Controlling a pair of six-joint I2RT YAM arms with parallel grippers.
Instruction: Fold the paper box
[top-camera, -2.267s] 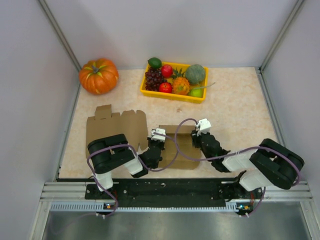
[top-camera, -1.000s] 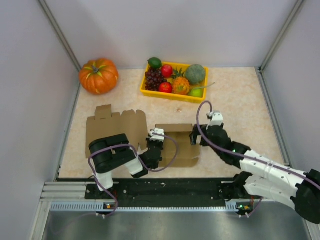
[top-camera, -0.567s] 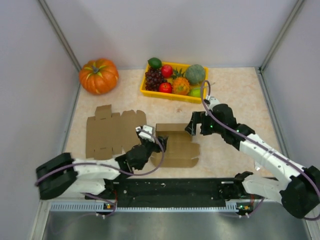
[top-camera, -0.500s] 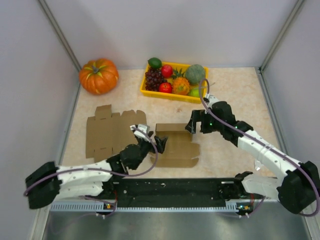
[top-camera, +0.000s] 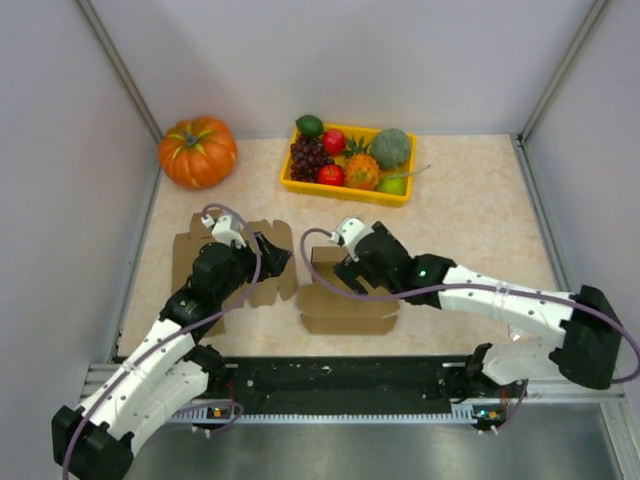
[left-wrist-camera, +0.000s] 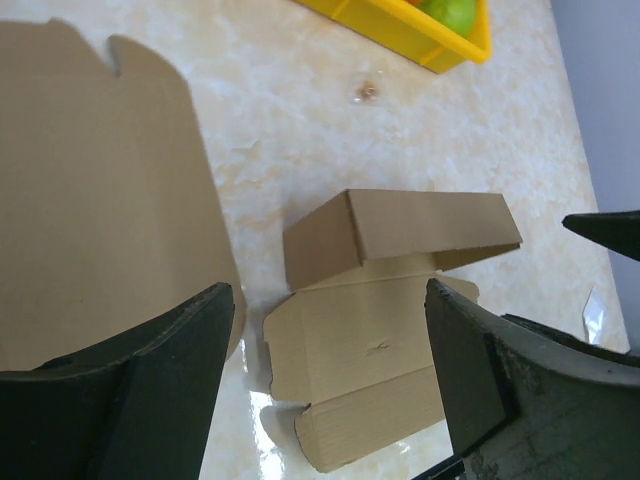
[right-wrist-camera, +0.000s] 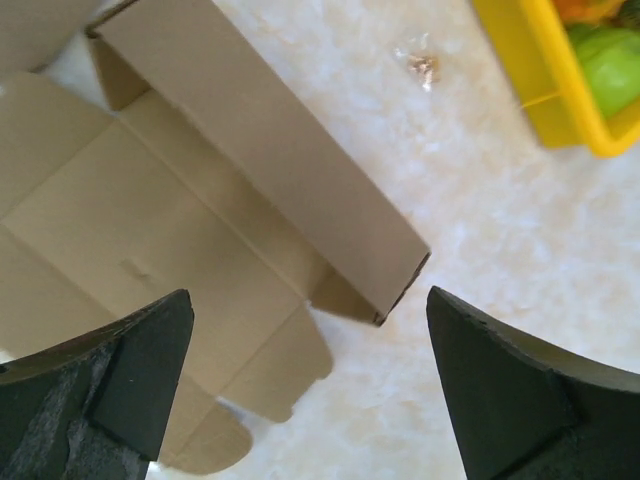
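Flat sheet (left-wrist-camera: 100, 200): lies unfolded just left of the box, partly under the left arm.
Left gripper (left-wrist-camera: 328, 295): jaws wide, empty, hovering between sheet and box.
Paper box (top-camera: 340, 312): mid-table, near the front edge. Far wall stands and the other panels lie flat, so most folds appear outstanding.
Right gripper (right-wrist-camera: 308, 298): jaws wide, empty, above the far wall.
Room: bare table to the right; fruit tray (top-camera: 345, 192) well behind.

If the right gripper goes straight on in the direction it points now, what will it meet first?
Most likely the partly folded box: the open right gripper points down at it, and its raised wall is seen between the fingers. Depth is unclear.
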